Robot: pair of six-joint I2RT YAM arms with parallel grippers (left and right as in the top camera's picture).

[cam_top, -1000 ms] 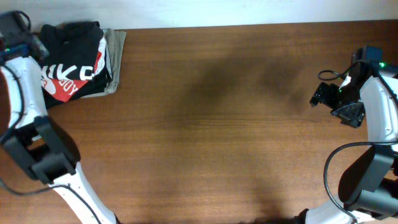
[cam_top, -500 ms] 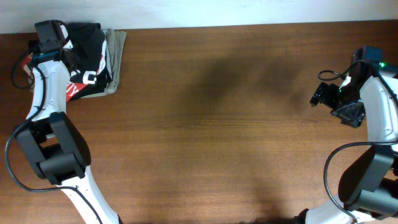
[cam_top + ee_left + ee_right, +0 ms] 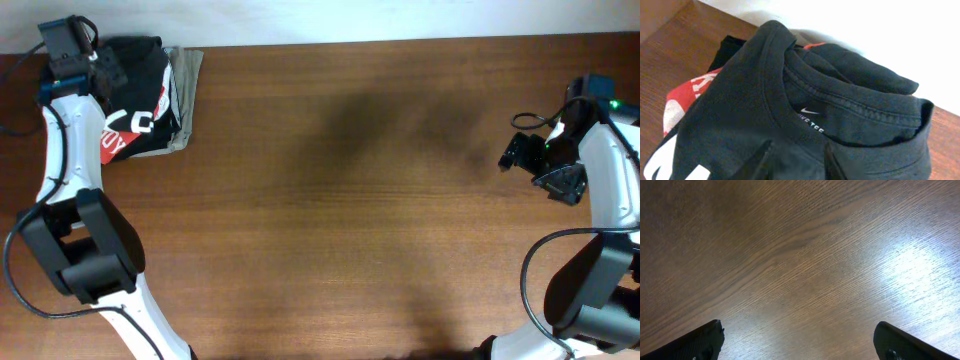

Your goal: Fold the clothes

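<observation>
The black T-shirt lies folded on top of a pile at the table's far left corner, part of its white lettering showing. In the left wrist view its collar with a small white logo label faces me. My left gripper is over the shirt near the collar. Its fingers are apart above the black cloth and hold nothing. My right gripper is far off at the right edge, wide open over bare wood.
A red patch with white print is part of the black T-shirt and also shows in the left wrist view. A beige garment sticks out at the pile's right side. A white wall runs along the table's far edge.
My left arm has swung in from the left edge to over the pile, then shifted slightly back and left. The pile and my right arm have not moved.
</observation>
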